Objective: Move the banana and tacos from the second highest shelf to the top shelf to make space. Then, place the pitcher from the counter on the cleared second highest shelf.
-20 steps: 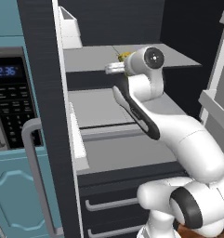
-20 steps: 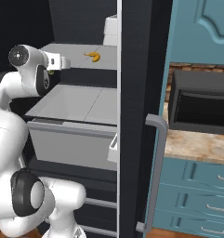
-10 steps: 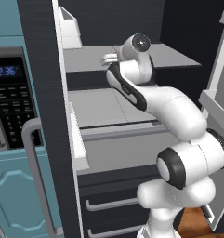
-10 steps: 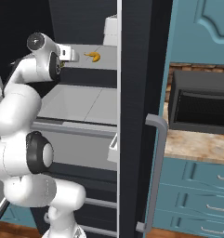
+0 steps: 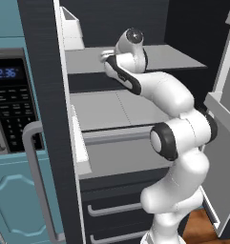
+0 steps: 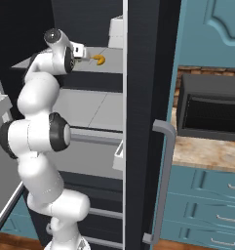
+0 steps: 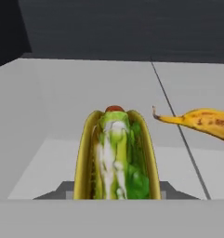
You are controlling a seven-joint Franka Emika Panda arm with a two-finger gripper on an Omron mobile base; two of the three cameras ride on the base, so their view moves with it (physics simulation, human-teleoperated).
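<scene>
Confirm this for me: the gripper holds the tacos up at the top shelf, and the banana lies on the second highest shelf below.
Wrong in one respect. The banana lies on the top shelf, not on the second highest shelf; the right base view shows it. The rest stands: the gripper holds the tacos at the top shelf.

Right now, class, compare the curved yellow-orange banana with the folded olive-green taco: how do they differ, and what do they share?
Colour: the curved yellow-orange banana is yellow-orange with brown flecks; the folded olive-green taco has a yellow-brown shell with green and white filling.
Pose: the banana lies flat on its side; the taco stands on its fold, filling up.
Place: in the hand view the taco sits nearest the camera, the banana to its right.
Shared: both are over the same light-grey shelf.
</scene>
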